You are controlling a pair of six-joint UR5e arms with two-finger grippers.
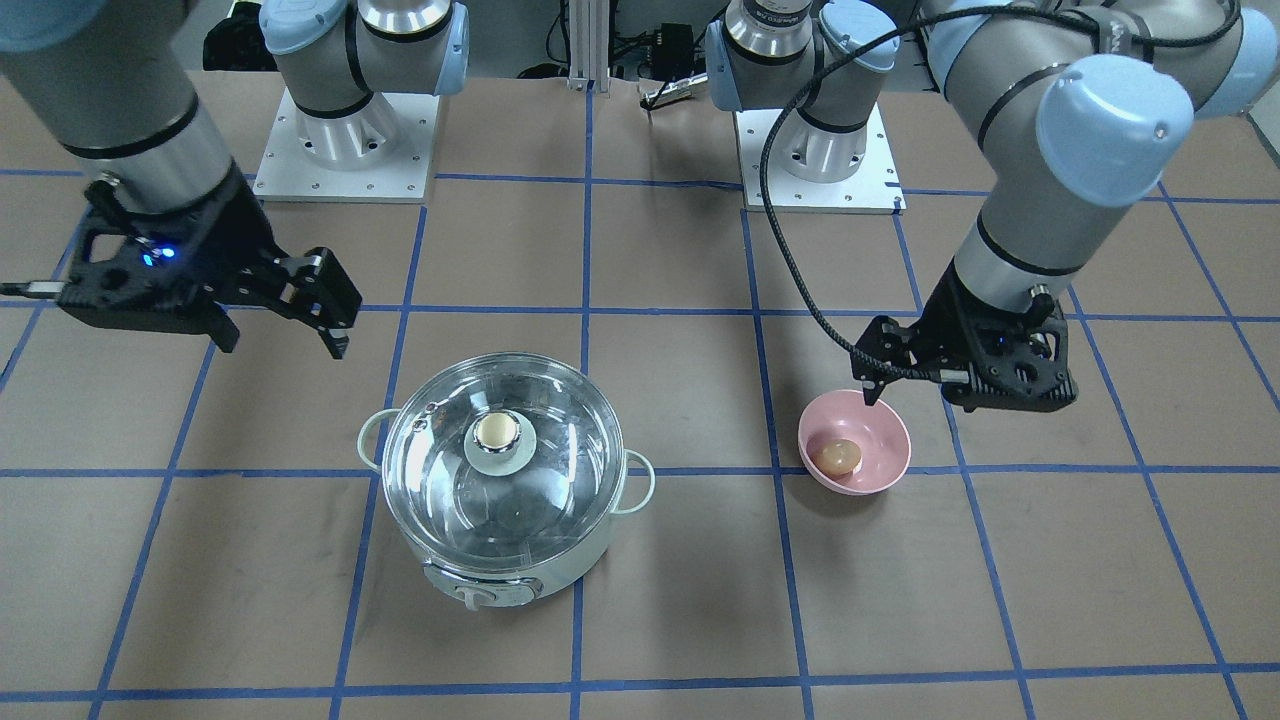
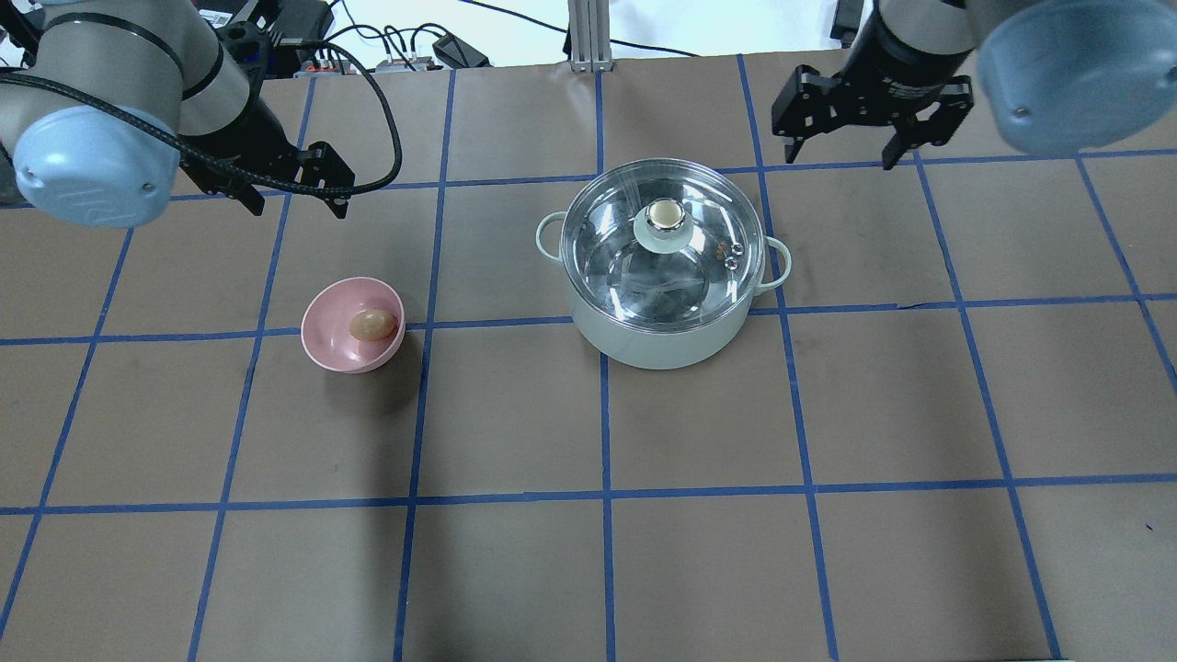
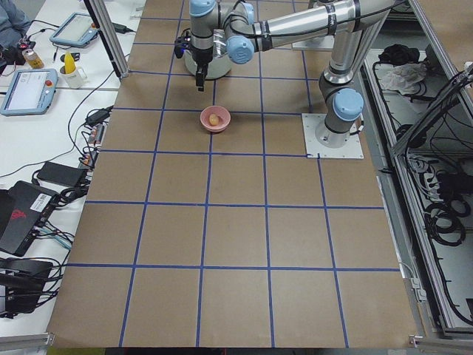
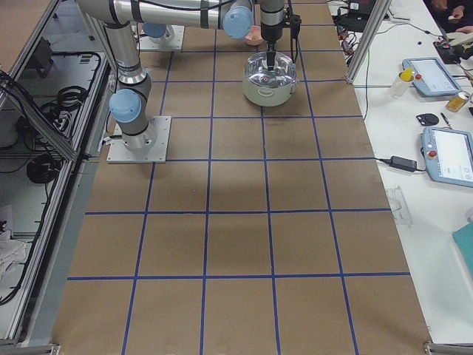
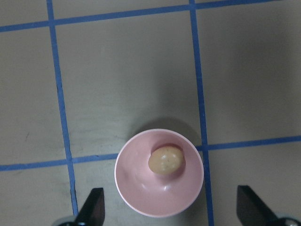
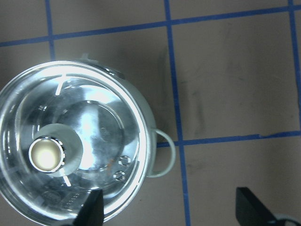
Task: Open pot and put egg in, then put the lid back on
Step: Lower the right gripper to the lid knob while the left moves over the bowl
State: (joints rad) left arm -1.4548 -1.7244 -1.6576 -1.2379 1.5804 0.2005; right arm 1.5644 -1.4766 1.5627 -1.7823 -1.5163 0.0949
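The pot [image 2: 662, 345], pale mint with loop handles, stands mid-table with the glass lid [image 2: 703, 276] on it, its cream knob [image 2: 664, 214] at centre. The egg [image 2: 371, 324] lies in a pink bowl [image 2: 326, 345] to the pot's left. My left gripper [image 2: 297, 207] is open and empty, hovering just behind the bowl; its wrist view shows the egg [image 5: 166, 160] below and ahead of the fingers. My right gripper [image 2: 839, 158] is open and empty, above the table behind and to the right of the pot; its wrist view shows the lid [image 6: 103, 127].
Brown table with a blue tape grid. The two arm bases [image 1: 345, 150] [image 1: 815, 160] stand at the robot's edge. Cables [image 2: 405, 51] lie beyond the table's far edge. Tablets and gear sit on side benches [image 4: 443, 155].
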